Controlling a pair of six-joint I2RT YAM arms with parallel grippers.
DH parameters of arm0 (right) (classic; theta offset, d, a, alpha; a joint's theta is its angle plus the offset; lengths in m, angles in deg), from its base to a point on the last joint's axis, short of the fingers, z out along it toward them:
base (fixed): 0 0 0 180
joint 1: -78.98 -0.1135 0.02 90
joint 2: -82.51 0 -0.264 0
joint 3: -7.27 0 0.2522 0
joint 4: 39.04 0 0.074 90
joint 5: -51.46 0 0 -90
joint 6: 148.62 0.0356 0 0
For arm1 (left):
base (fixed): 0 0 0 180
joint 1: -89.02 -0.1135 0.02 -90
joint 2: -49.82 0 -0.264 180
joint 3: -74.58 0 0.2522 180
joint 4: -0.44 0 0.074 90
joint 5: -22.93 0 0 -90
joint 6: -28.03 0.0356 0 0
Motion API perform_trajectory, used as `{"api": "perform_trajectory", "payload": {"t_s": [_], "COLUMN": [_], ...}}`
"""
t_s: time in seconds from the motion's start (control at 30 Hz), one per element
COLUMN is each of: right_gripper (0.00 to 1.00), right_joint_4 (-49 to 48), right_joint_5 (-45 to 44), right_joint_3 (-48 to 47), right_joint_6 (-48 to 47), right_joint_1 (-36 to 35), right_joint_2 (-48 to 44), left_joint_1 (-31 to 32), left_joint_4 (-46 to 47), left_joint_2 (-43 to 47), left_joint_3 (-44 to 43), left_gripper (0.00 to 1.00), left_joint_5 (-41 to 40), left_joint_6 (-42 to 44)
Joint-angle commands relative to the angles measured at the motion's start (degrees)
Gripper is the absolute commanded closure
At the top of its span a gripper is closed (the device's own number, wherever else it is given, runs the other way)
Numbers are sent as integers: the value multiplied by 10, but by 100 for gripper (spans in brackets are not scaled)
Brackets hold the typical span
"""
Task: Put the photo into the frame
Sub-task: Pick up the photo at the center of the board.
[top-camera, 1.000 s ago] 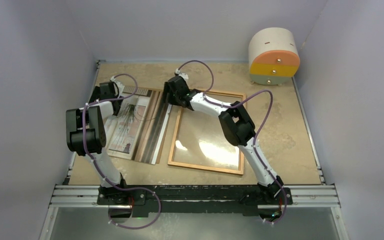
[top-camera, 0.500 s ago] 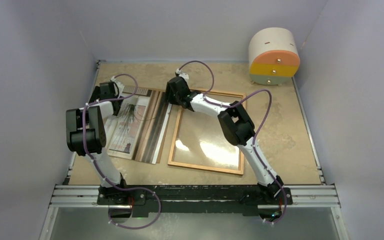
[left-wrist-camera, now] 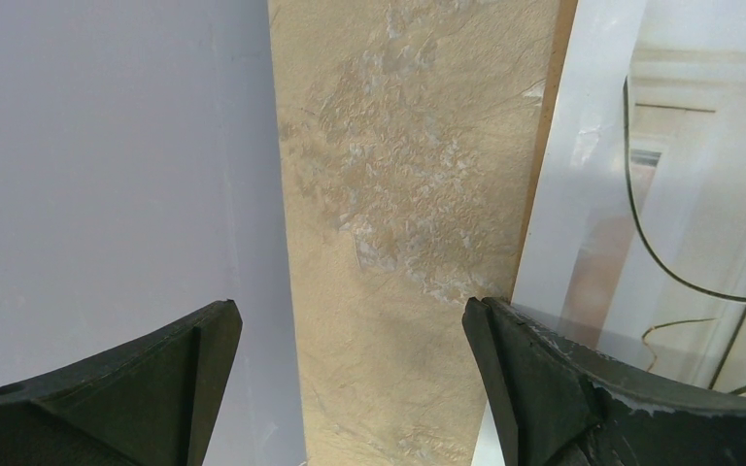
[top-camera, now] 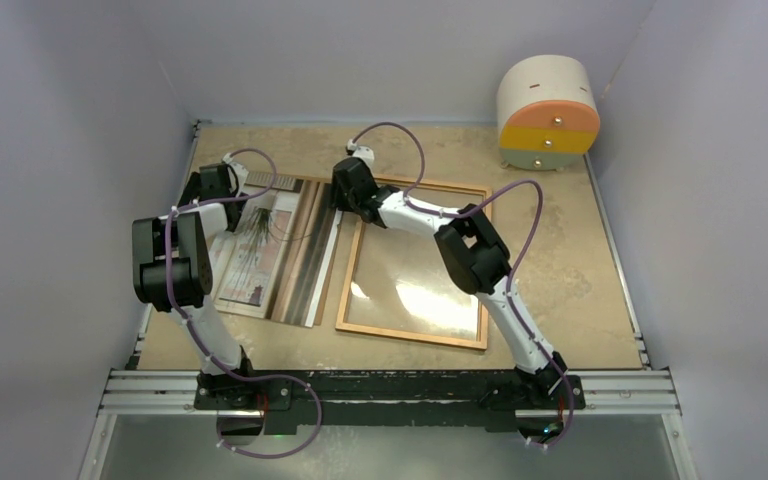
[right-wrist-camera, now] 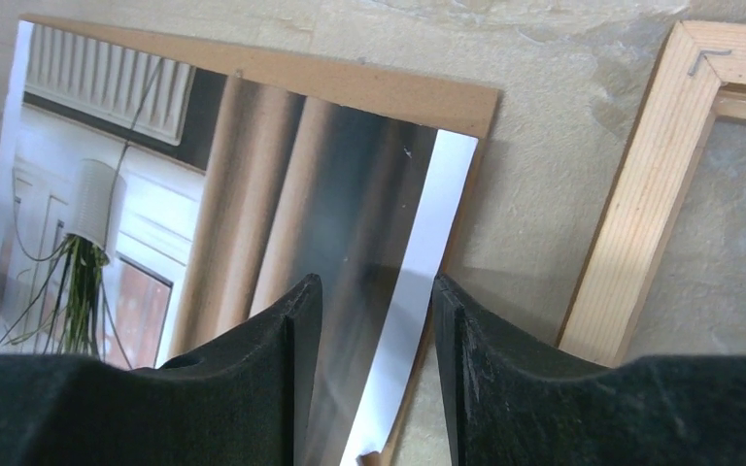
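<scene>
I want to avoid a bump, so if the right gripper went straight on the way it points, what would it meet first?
Most likely the photo: the right gripper points down at its white right-hand border, which lies on the brown backing board. Depth is hard to judge.

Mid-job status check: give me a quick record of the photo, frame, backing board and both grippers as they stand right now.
photo: flat on the backing board, left of the frame, not yet inside it
frame: flat on the table, nothing in it
left gripper: open wide, by the photo's left edge, holding nothing
right gripper: open, jaws straddling the photo's white right edge
cabinet: far right corner, apart from everything
</scene>
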Motion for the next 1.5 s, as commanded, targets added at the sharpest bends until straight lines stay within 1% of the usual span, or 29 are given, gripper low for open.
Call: {"api": "perform_trajectory", "payload": {"t_s": [0.0,0.23,0.33,0.4,0.47,0.57,0.63,0.73,0.83,0.87,0.93,1.0,1.07,1.1,1.17,1.27,1.3,1.37,1.4,1.47], "right_gripper": [52,52,52,52,53,57,62,65,69,72,80,85,87,85,78,75,75,86,90,92], "right_joint_4": [-16,-31,-32,-51,-94,-145,-165,-187,-193,-196,-208,-226,-252,-269,-280,-266,-260,-256,-256,-251], "right_joint_5": [-29,-16,18,36,59,92,112,137,139,140,162,187,215,229,258,276,279,285,282,273], "right_joint_3": [2,11,19,35,59,91,101,112,117,119,123,130,139,143,134,103,98,103,112,126], "right_joint_6": [-21,-23,-7,5,17,32,39,53,60,64,76,97,122,133,146,149,149,149,148,135], "right_joint_1": [-9,-9,-9,-5,1,10,16,23,26,26,31,38,45,48,51,51,51,51,51,51], "right_joint_2": [-55,-56,-56,-61,-70,-81,-83,-85,-85,-84,-82,-78,-74,-70,-57,-36,-33,-39,-48,-71], "left_joint_1": [6,6,7,6,6,6,6,6,6,6,6,5,5,5,3,-1,-2,-7,-10,-18], "left_joint_4": [-30,-24,-23,-23,-24,-23,-22,-20,-20,-20,-20,-24,-29,-32,-40,-49,-65,-82,-91,-117], "left_joint_2": [2,1,2,3,3,4,3,3,3,4,4,6,10,13,16,18,20,26,31,41], "left_joint_3": [18,26,26,25,26,26,27,28,28,28,27,25,22,21,15,3,-1,-9,-15,-34], "left_gripper": [5,5,5,5,5,5,6,6,6,6,6,6,6,6,6,6,6,6,6,5], "left_joint_5": [31,31,30,31,32,30,31,30,31,30,31,31,35,36,40,44,46,48,49,57], "left_joint_6": [-2,5,4,5,5,6,6,6,6,6,5,6,7,6,4,-1,-2,-4,-5,-10]}}
